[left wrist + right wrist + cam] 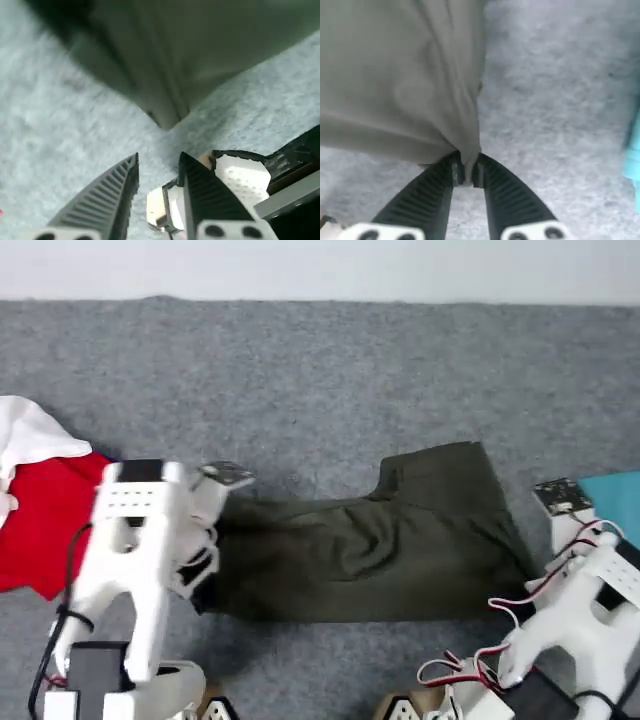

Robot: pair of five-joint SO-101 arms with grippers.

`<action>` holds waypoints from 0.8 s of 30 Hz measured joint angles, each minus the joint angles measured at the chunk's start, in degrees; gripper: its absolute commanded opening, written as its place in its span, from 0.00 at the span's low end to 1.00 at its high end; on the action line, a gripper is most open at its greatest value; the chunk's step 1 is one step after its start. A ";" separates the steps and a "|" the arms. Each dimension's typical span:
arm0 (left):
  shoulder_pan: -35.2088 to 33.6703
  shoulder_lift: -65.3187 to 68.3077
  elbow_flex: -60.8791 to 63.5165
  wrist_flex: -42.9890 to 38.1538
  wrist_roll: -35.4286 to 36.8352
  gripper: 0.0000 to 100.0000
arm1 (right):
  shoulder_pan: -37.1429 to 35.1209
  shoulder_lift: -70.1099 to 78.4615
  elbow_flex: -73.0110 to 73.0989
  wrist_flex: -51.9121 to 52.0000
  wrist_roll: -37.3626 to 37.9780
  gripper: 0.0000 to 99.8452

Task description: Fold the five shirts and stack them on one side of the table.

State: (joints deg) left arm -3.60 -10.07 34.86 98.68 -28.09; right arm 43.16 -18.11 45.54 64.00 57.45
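Two grippers flank the olive shirt [360,540] lying mid-frame: my right gripper [466,170] pinches its edge, likely to fold it over, my left gripper [158,161] hangs parted beside a corner

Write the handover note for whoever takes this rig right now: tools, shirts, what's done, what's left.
Tools: the left tool is open and empty, just off a corner of the olive shirt. The right tool is shut on that shirt's edge at the opposite end.
Things: the olive shirt lies rumpled in the middle of the table. The red shirt and white shirt are at one end, the teal shirt at the other.
Done: no neat stack yet, by the look of it.
Left: finish folding the olive shirt, fold the others, stack all on one side.
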 measured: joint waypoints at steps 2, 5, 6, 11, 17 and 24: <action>2.81 0.00 0.00 -1.41 3.34 0.16 | 0.09 0.00 -0.18 -0.09 0.18 0.01; 5.45 0.00 2.64 -5.36 8.18 0.23 | -0.09 0.18 -0.18 -0.53 0.18 0.01; 6.15 0.00 3.78 -6.86 9.58 0.24 | -0.62 0.26 -0.18 -0.53 0.18 0.01; 7.47 0.00 3.43 -10.90 22.24 0.26 | -2.64 0.26 -0.18 0.09 0.18 0.01; 11.69 0.00 4.40 -14.86 27.78 0.18 | -3.34 0.26 -0.18 0.35 0.18 0.01; 18.81 0.00 10.11 -20.57 27.87 0.01 | -3.43 0.26 -0.18 0.35 0.18 0.01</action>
State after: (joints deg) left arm 15.21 -10.07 44.97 78.11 -0.22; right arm 39.74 -17.85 45.36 64.35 57.63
